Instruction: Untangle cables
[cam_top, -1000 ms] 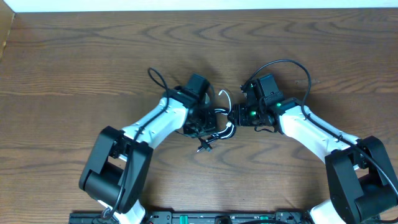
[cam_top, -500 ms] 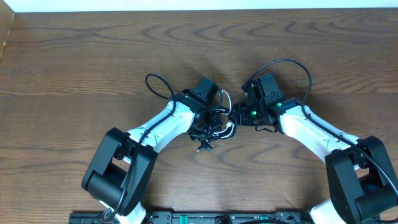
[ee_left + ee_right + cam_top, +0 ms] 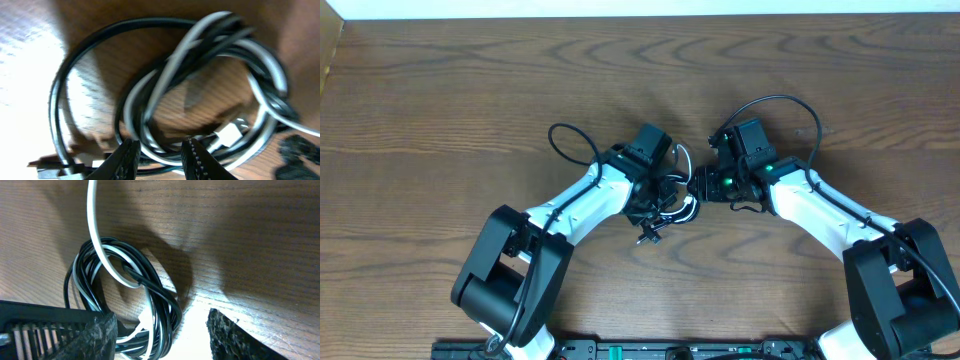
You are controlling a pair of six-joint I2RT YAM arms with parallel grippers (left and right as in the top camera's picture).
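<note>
Left hand, jaws narrowed about strands of the cables coiled mid-scene on the tabletop, gripping or not I could not tell, while right hand stood open alongside; a pull now could cinch the tangle tighter.

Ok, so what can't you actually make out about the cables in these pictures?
Right wrist: the coil of thin black cable and thin white cable runs off the bottom edge, partly behind the open right gripper.
Left wrist: blurred; whether the left gripper pinches a strand is unclear.
Overhead: the tangle is tiny, partly under the left arm.
</note>
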